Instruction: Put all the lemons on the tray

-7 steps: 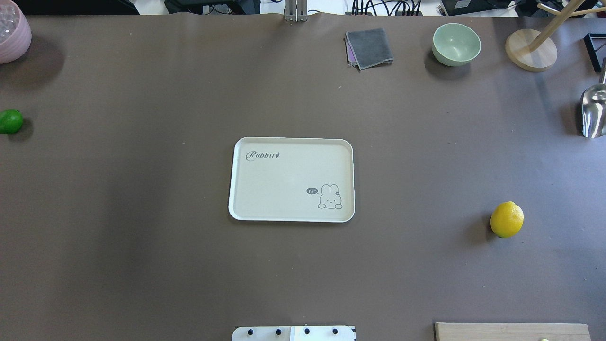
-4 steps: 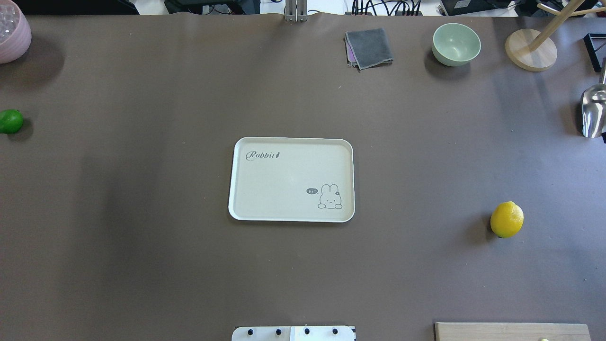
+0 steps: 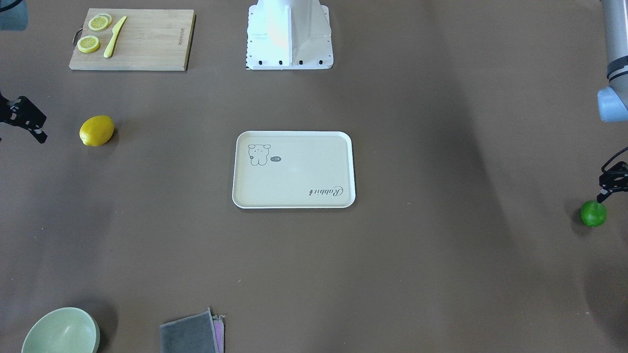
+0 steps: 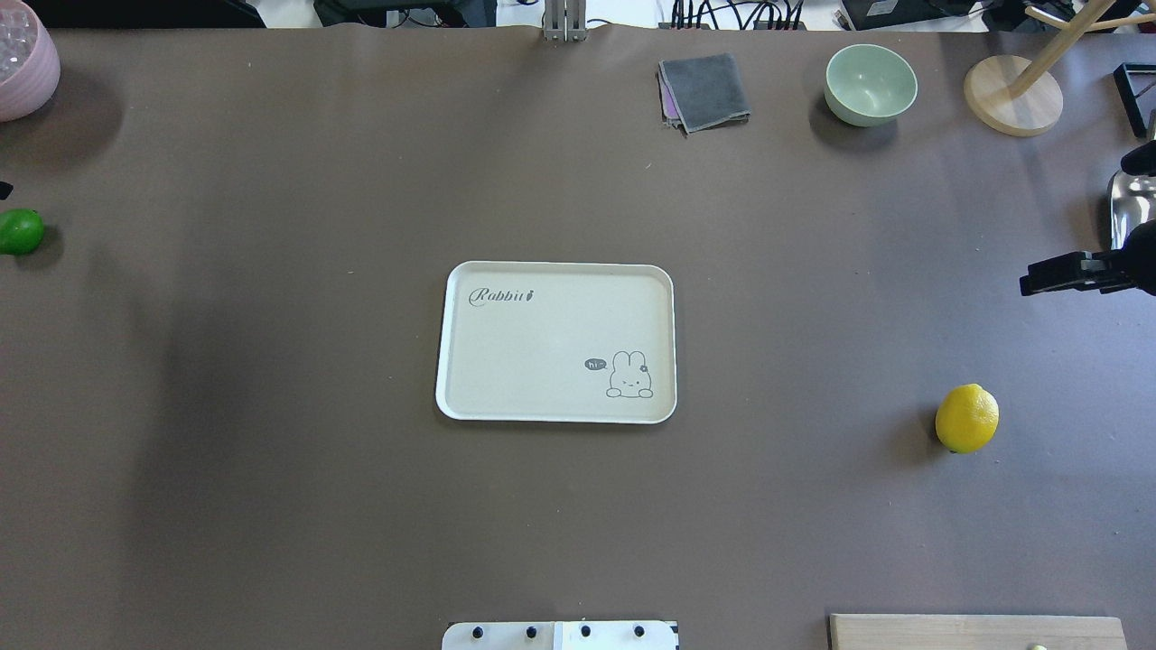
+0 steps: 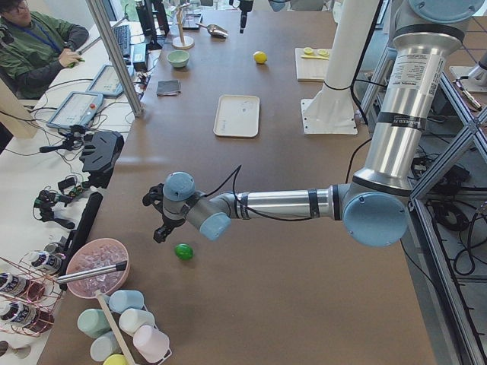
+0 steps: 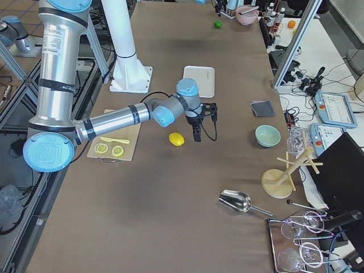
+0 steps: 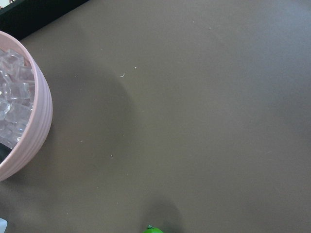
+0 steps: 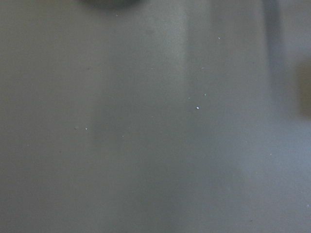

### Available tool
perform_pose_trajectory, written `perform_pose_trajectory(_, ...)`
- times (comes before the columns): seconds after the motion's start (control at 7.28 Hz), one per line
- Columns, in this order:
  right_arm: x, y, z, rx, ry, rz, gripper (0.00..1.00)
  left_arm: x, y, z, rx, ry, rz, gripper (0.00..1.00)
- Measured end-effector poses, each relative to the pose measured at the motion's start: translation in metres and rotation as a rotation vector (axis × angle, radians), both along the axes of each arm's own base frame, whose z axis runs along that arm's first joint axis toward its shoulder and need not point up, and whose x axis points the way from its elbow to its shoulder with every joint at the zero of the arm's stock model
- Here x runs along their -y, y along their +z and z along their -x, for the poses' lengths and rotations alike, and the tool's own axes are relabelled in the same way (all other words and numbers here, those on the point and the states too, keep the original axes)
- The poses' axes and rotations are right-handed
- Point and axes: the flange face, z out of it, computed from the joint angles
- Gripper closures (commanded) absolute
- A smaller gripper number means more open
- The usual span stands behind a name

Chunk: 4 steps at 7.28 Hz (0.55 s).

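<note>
The left gripper (image 3: pixel 602 195) is held low over the brown table (image 4: pixel 271 451). It is caught only at the edge of the front-facing view, so it cannot be told whether its jaws are spread or pressed together. The green lemon (image 3: pixel 593 213) is seen resting on the table just beside and below this gripper, and no contact is shown. In the left wrist view only a sliver of that fruit is caught at the bottom edge, and a pink bowl (image 7: pixel 19 121) of ice cubes is shown nearby. The right gripper (image 4: pixel 1034 282) is held above the table, and from its dark outline it cannot be told how its jaws stand. The yellow lemon (image 4: pixel 967 418) is seen on the table near this gripper, apart from it, on the side toward the tray (image 4: pixel 542 343). The tray is placed between the two grippers, well apart from each, and both lemons are left off it. Only bare table surface is shown in the right wrist view.
</note>
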Motion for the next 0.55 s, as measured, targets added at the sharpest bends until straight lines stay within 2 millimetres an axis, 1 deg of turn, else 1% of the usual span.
perform_pose_trajectory(0.27, -0.002, 0.000, 0.010, -0.001, -0.010, 0.002, 0.00, -0.004, 0.024, -0.014, 0.029, 0.011, 0.023, 0.01)
perform_pose_trajectory(0.55, -0.002, 0.000, 0.011, -0.002, -0.013, -0.002, 0.00, -0.010, 0.041, -0.033, 0.041, 0.040, 0.034, 0.01)
